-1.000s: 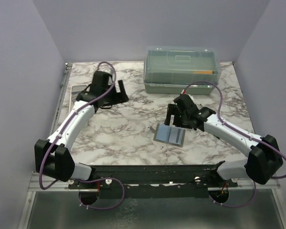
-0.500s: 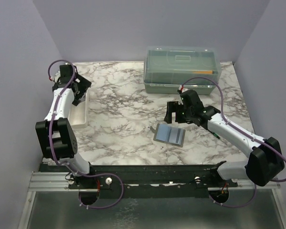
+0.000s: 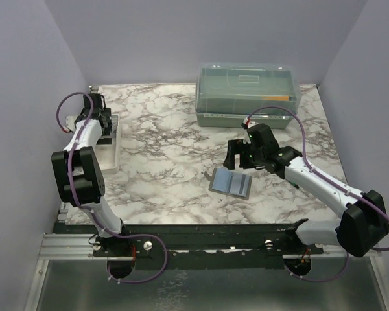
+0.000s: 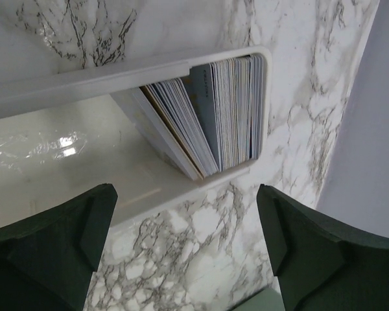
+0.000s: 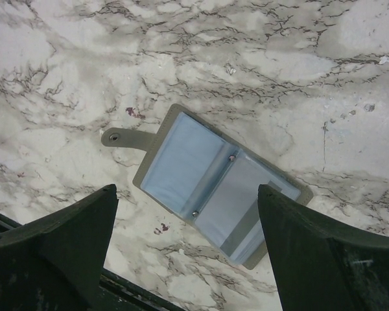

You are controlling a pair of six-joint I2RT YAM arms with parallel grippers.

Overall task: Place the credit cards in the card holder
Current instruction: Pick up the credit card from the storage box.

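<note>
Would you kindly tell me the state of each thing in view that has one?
card holder: lying open on the table, inside up, snap tab out.
cards: stacked on edge at one end of the tray.
tray: bare apart from the cards.
box: lid on.
left gripper: open, above the cards, holding nothing.
right gripper: open, above the card holder, holding nothing.

Card holder open flat (blue inside up); credit cards packed edgewise.
</note>
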